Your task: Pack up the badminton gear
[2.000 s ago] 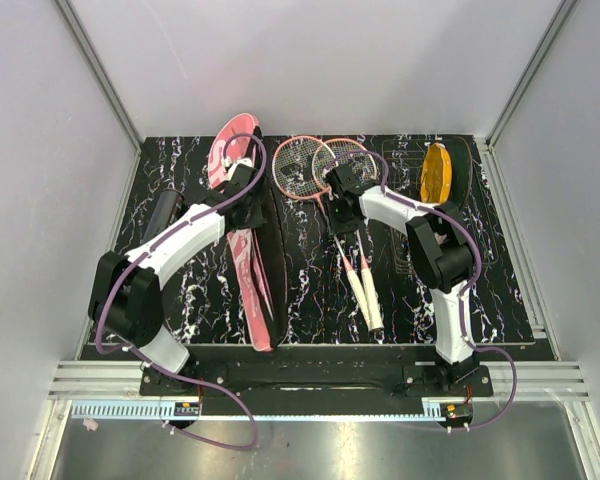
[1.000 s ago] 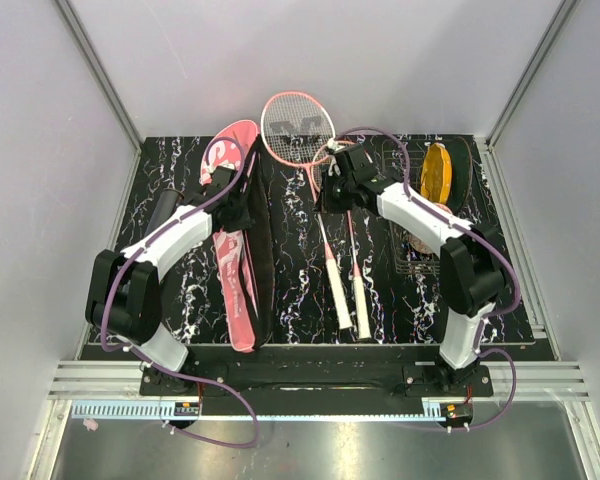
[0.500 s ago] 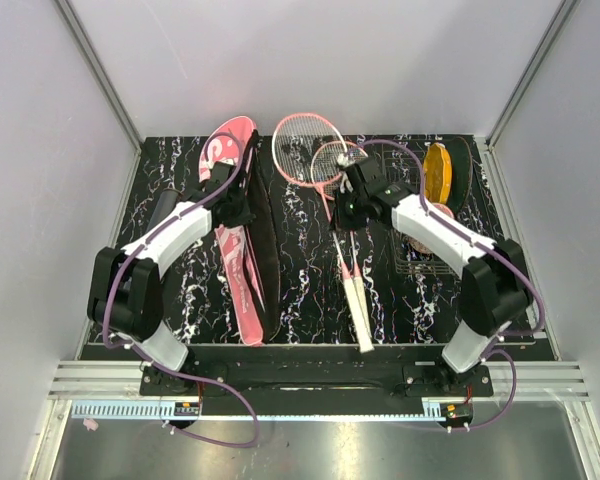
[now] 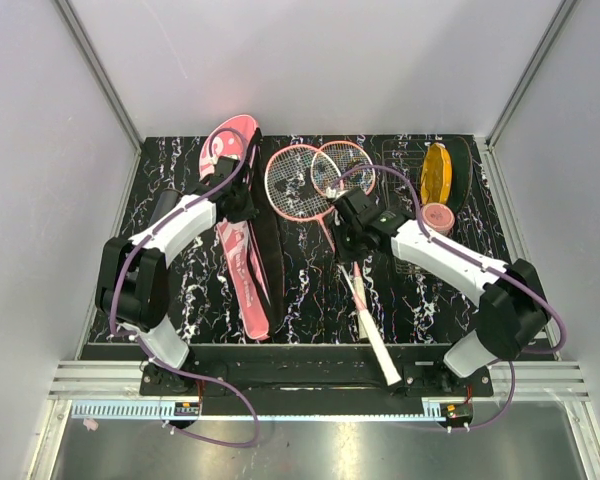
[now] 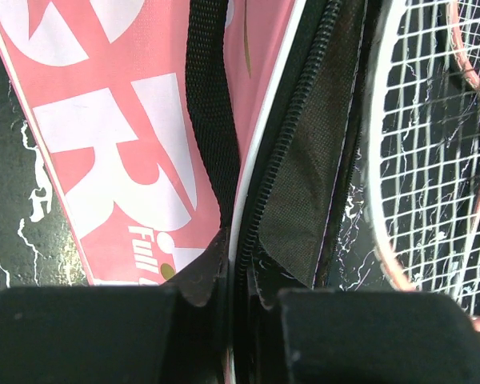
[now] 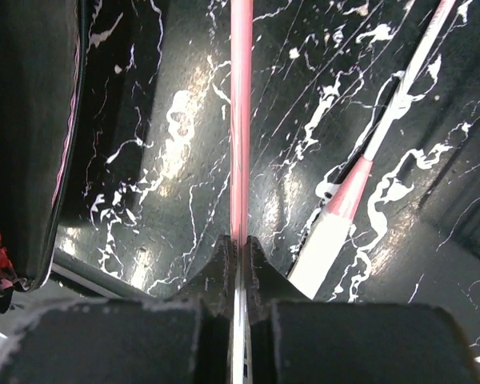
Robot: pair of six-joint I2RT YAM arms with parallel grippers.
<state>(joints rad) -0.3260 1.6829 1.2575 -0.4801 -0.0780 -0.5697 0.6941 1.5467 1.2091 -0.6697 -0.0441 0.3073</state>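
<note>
The long pink cover [image 4: 237,262] lies at the left, its black inner side [image 4: 267,240] folded open. My left gripper [image 4: 242,196] is shut on the cover's zip edge [image 5: 248,200], with the pink lettered face [image 5: 120,136] to its left. Two pink-framed rackets lie with their heads [image 4: 295,181] [image 4: 342,168] side by side just right of the cover. My right gripper [image 4: 349,228] is shut on one racket's pink shaft [image 6: 240,120]. The other racket's white handle [image 6: 326,244] lies beside it. A white handle [image 4: 378,348] reaches toward the near edge.
A yellow oval disc [image 4: 436,172] stands at the back right, with a small pinkish cup [image 4: 437,217] in front of it. A black tube [image 4: 164,211] lies at the left, partly behind my left arm. Grey walls close in the black marbled table [image 4: 180,300].
My right gripper has lifted one racket and pulled it toward the near edge, and it is now raised off the table. My left gripper shifted slightly back along the cover's edge.
</note>
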